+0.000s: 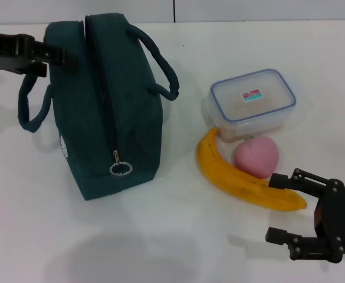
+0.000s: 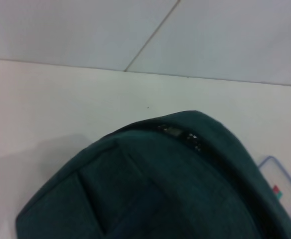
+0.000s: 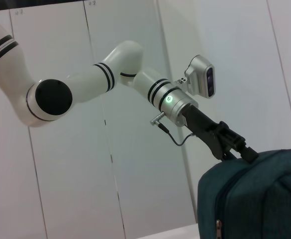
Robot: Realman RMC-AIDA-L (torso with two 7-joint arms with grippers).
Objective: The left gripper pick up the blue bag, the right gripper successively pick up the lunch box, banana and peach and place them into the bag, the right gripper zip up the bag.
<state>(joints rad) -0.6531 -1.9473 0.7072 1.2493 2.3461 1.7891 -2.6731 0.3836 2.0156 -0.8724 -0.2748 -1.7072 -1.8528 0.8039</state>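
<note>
Two grippers: left [image 1: 63, 58] at bag [image 1: 110, 112] top, 10 o'clock, grip unclear; right [image 1: 284, 209] open, empty, 4 o'clock by banana [image 1: 243, 177]. Risk: bag slips.

We are seeing matt cloth on the blue bag [image 1: 101, 112], clear glossy plastic on the lunch box [image 1: 253, 103].

We see bright, even light from overhead. Soft grey shadows fall on the table [image 1: 178, 236] toward 6 o'clock of the bag [image 1: 101, 106]. The left wrist view is blurred; the bag there looks soft.
</note>
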